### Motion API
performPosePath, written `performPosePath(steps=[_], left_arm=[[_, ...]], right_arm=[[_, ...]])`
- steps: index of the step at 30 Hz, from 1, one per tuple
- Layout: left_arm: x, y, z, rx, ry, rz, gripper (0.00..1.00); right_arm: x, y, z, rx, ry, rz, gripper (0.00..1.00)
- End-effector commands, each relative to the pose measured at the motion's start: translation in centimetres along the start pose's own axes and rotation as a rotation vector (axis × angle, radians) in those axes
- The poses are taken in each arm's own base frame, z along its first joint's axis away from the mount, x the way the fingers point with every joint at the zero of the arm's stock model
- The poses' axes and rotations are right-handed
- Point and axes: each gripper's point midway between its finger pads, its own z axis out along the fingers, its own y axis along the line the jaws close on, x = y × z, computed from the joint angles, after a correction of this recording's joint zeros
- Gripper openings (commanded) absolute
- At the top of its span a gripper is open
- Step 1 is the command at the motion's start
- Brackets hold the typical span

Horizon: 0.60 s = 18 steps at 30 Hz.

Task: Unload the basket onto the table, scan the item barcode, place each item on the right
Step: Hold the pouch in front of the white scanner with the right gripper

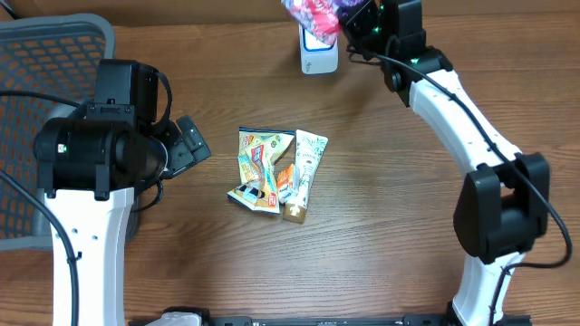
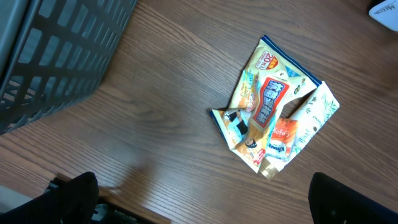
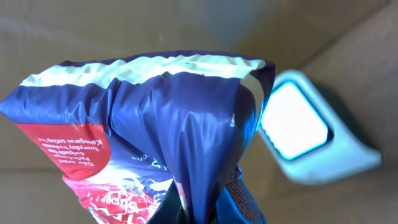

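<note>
Glossy, crinkled blue bag [image 3: 180,124], red panel, white top seam.

A small pile of packets lies on the wooden table [image 1: 381,235], ahead and to the right of the left gripper [image 1: 201,145], near but not touching it. A yellow pouch [image 2: 267,99] lies on top, overlapping a white leafy pouch [image 2: 320,106] on its far side. A small orange packet [image 2: 285,134] sits between them at the nearer end. A grey mesh basket [image 2: 56,56] stands to the gripper's left, well apart from the pile.
</note>
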Motion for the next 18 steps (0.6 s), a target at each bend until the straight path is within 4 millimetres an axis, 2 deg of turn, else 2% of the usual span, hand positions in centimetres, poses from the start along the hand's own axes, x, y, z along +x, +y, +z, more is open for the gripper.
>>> performPosePath(steps=[1,6,10,18], left_arm=[[-0.2,0.3,0.2,-0.015,-0.004,-0.025,0.99],[-0.2,0.3,0.2,-0.015,-0.004,-0.025,1.0],[-0.2,0.3,0.2,-0.015,-0.004,-0.025,1.0],[-0.2,0.3,0.2,-0.015,-0.004,-0.025,1.0]], right_arm=[[-0.5,-1.1,1.7,0.029,-0.077,-0.028,0.04],[2.4,-2.6,3.6,0.058,-0.034,-0.037,0.04],[4.4,-2.5,4.3,0.054,-0.004,-0.049,0.04],[5.0,-2.0,4.4,0.044,0.002,0.006,0.04]])
